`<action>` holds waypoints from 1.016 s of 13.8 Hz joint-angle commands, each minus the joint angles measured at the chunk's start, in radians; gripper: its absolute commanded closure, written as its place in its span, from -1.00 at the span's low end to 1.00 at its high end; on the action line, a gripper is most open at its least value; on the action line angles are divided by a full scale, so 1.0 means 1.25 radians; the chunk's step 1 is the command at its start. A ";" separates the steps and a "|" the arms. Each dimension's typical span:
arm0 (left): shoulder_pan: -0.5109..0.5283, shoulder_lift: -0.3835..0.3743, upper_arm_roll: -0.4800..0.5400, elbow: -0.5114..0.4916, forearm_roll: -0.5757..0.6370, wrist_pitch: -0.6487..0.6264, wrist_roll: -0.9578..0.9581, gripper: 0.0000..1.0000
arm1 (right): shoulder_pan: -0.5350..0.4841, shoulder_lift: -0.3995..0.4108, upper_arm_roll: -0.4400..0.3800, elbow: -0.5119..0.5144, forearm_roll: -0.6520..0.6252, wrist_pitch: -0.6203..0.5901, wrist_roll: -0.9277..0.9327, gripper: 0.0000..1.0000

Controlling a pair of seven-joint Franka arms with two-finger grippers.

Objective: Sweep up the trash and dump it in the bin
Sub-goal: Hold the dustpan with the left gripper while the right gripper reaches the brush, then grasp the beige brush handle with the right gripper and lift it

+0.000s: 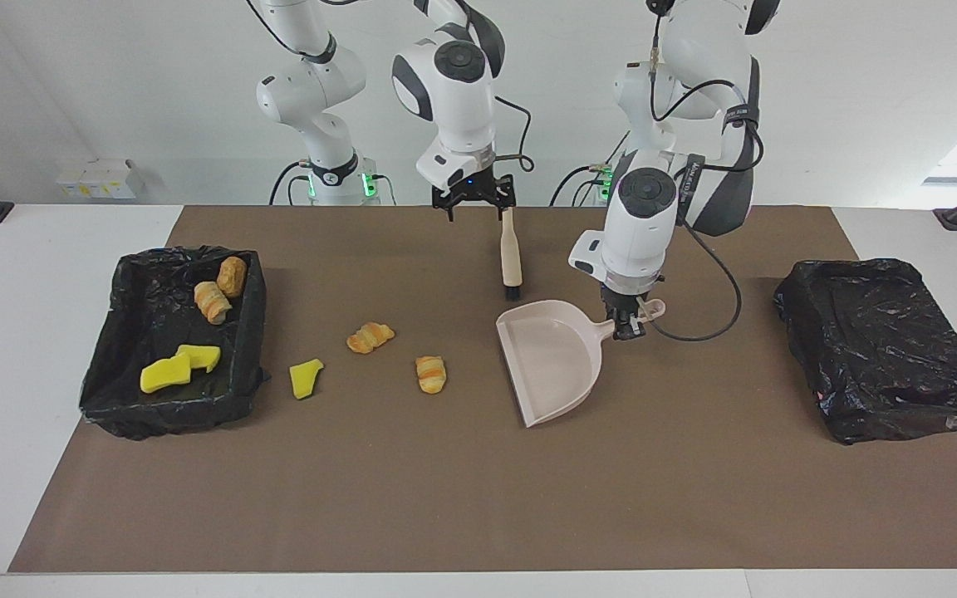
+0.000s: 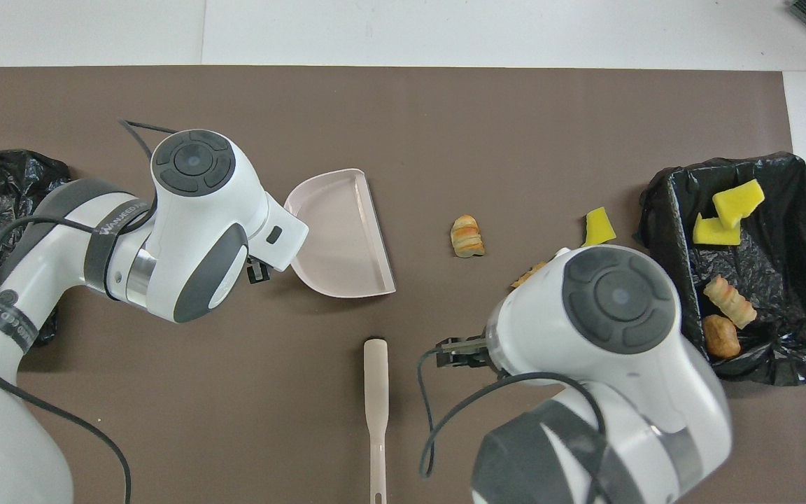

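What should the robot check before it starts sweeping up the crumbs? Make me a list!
1. Dustpan held: ok, the left gripper is shut on its handle.
2. Dustpan mouth turned toward the trash: ok, its open edge faces the scraps.
3. Brush picked up: not ok, it lies on the mat; the open right gripper hangs near it.
4. Trash left to sweep: two croissant pieces and a yellow sponge chunk lie on the mat.
5. Bin within reach: ok, it sits beside the sponge chunk, already holding scraps.
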 commanded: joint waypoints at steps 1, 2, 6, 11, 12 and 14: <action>-0.026 -0.024 0.010 -0.043 0.018 0.050 0.004 1.00 | 0.079 0.040 -0.006 -0.010 0.016 0.064 0.126 -1.00; -0.026 -0.023 0.010 -0.043 0.018 0.056 0.003 1.00 | 0.098 0.050 -0.005 -0.024 0.008 0.074 0.156 -1.00; -0.029 -0.024 0.009 -0.082 0.018 0.112 0.001 1.00 | 0.184 0.056 -0.006 -0.114 0.002 0.159 0.227 -0.89; -0.031 -0.034 0.006 -0.099 0.019 0.085 0.006 1.00 | 0.198 0.048 -0.005 -0.146 0.002 0.163 0.248 -0.34; -0.038 -0.043 0.005 -0.104 0.018 0.069 0.006 1.00 | 0.198 0.048 -0.006 -0.146 0.002 0.163 0.248 -0.20; -0.045 -0.045 0.006 -0.113 0.019 0.078 0.006 1.00 | 0.196 0.047 -0.006 -0.146 0.002 0.159 0.248 0.68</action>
